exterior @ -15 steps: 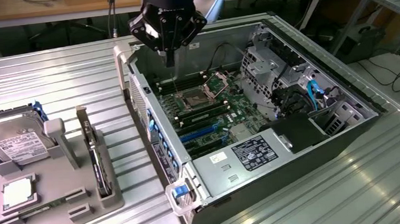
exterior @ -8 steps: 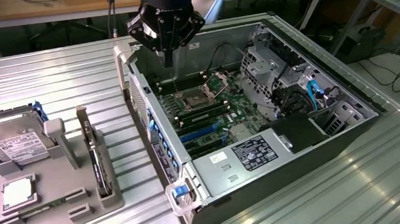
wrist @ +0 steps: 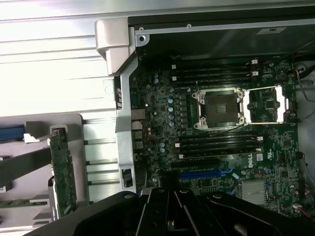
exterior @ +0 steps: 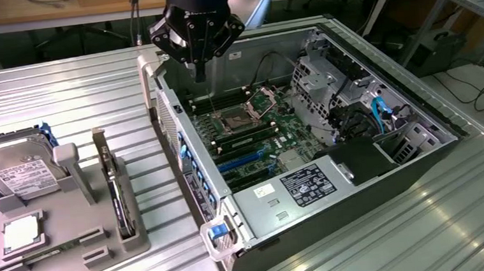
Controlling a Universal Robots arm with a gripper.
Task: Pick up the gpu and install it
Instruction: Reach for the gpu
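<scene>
Metal table (exterior: pixel 68 90) | gpu (exterior: pixel 121 201) upright in holder (exterior: pixel 104 244) | tool (exterior: pixel 200 74) apart, over case (exterior: pixel 335 241)

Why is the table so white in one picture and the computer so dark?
Wrist view: light bounces off the ribbed metal table, washing it white, while the computer case interior lies in shade. Exterior view: softer shiny streaks on the table.

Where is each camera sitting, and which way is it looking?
Exterior view: off the arm, up high, looking down at a slant on the open computer case, the gpu upright in its gray holder, and the gripper above the case's edge.
Wrist view: on the wrist, looking down onto the motherboard; the gripper's black body shows.
Both share: the gpu, the CPU socket and the computer case.
</scene>
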